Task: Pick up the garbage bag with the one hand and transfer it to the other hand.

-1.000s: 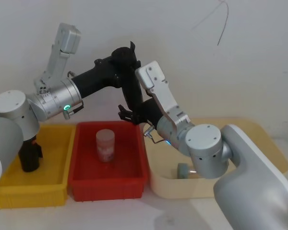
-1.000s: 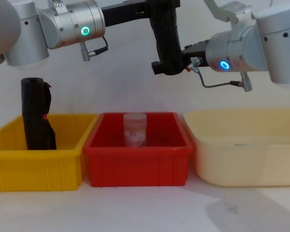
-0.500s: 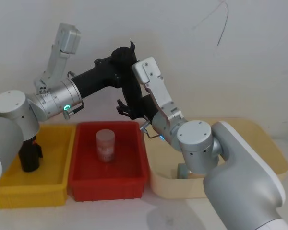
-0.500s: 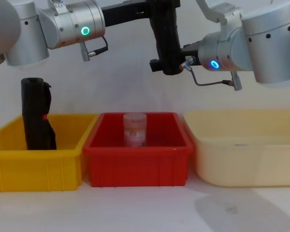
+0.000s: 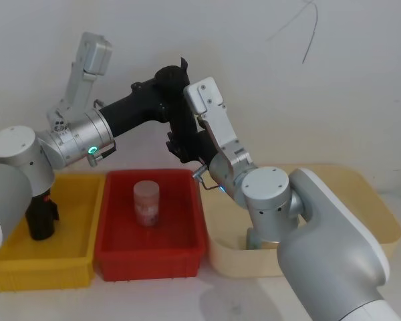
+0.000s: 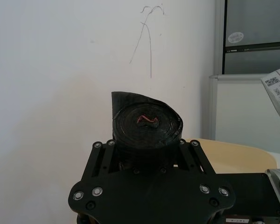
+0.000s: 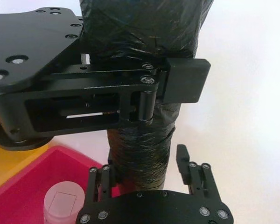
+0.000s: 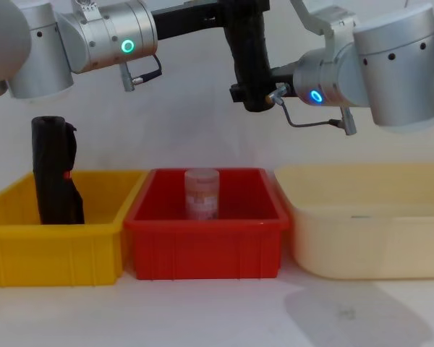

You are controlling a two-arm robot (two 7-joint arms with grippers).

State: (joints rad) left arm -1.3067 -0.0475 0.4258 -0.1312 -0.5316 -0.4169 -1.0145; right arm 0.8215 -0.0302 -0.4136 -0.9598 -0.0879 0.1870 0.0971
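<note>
Chest view, front row: yellow bin (image 8: 58, 246) with a second black roll (image 8: 54, 181), red bin (image 8: 206, 238) with a small jar (image 8: 202, 193), cream tub (image 8: 369, 217). Above the red bin, the garbage bag (image 8: 249, 58) hangs upright in mid-air, clamped near its top by the left gripper (image 8: 235, 11). Right gripper (image 7: 149, 175) sits at the roll's lower end, fingers (image 7: 189, 170) spread either side, not closed on it. Judgement: light, fairly stiff core, slick plastic wrap — grip mid-lower body squarely, firm pinch.
</note>
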